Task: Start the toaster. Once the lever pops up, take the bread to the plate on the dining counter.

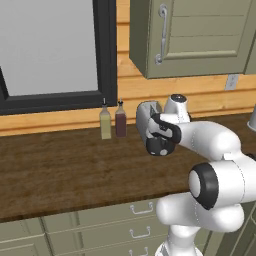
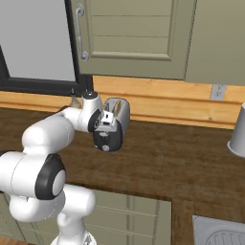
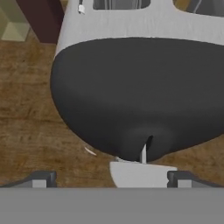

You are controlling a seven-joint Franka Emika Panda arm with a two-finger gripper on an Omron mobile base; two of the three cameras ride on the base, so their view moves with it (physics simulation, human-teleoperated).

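One toaster, two bottles, one arm at the desk

The toaster [image 1: 145, 119] stands on the dark wooden desk [image 1: 65, 170] just right of two slim bottles [image 1: 112, 122] — its black end panel [image 3: 140, 92] faces the hand, and the fingers [image 3: 41, 178] stand spread wide, gripping nothing — close before that panel.

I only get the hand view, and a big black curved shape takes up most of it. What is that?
Observer: The end panel of a toaster; its rounded silver body runs back toward the wall.
Operator: Anything standing nearby?
Observer: A grey cup sits far off to the right on the worktop.
Operator: And overhead?
Observer: An olive wall cabinet hangs above the toaster.
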